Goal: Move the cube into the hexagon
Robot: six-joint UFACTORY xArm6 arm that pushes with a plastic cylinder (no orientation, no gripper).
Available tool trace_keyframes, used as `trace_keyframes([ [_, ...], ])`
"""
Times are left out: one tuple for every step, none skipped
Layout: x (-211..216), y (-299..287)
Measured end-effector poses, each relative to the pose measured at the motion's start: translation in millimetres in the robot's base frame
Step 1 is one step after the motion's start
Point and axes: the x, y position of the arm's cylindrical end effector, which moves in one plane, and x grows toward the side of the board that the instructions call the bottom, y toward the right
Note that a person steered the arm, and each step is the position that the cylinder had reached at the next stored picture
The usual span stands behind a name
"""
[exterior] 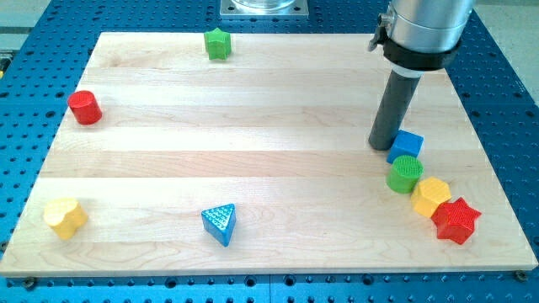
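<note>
A blue cube lies at the view's right on the wooden board. A yellow hexagon lies below it and a little right, with a green cylinder between them, touching the cube. A red star touches the hexagon's lower right. My tip rests on the board just left of the blue cube, touching or nearly touching its left side.
A green star sits at the view's top centre. A red cylinder is at the left. A yellow heart-like block is at the lower left. A blue triangle is at the bottom centre.
</note>
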Motion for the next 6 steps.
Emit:
trace_keyframes([
  [-12,-4],
  [-13,20],
  [-3,36],
  [26,54],
  [12,54],
  [5,47],
])
